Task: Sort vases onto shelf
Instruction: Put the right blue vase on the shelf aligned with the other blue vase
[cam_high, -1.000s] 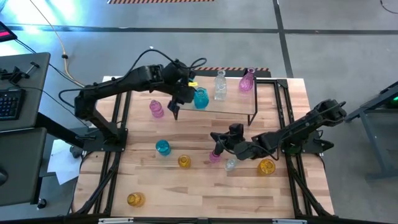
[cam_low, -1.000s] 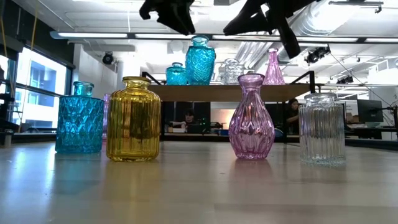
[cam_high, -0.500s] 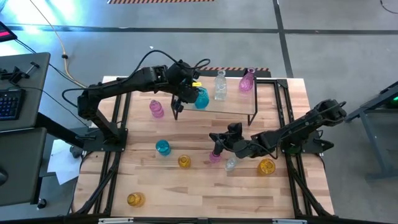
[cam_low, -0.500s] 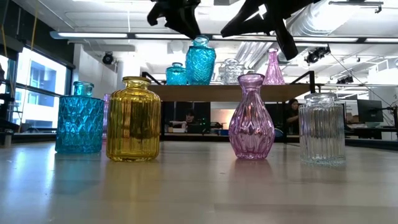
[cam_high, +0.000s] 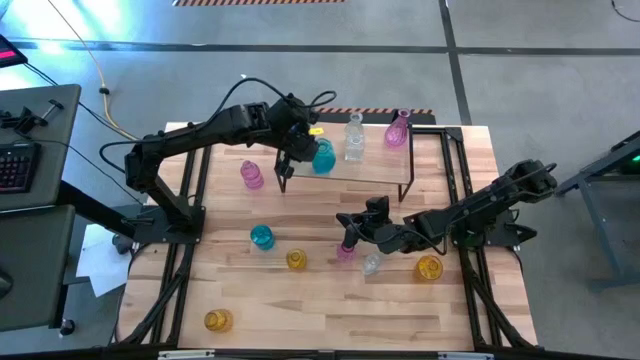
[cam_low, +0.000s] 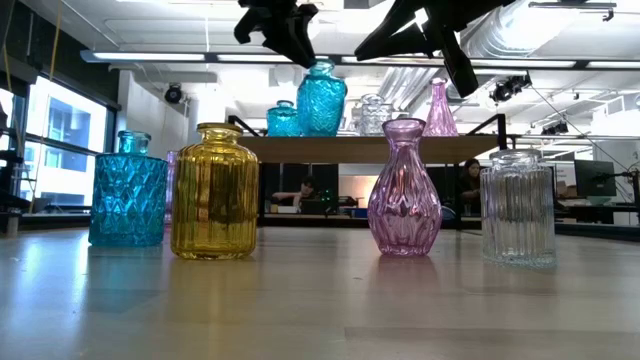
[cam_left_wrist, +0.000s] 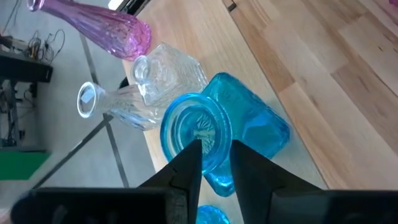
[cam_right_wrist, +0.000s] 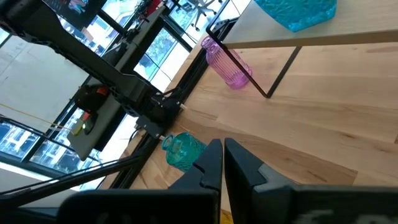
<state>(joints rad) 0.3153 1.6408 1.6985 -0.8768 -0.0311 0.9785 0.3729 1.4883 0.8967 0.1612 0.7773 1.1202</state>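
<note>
The faceted teal-blue glass vase is standing on the light wood shelf, left of the clear bottle. I'm hovering the left gripper over its mouth, fingers barely parted, empty; I should close the fingers on its rim. Right gripper nearly pinched, empty

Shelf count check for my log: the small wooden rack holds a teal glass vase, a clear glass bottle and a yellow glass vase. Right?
Not quite. The high view shows the wooden rack holding a teal glass vase, a clear glass bottle and a pink glass vase, not a yellow one.
</note>
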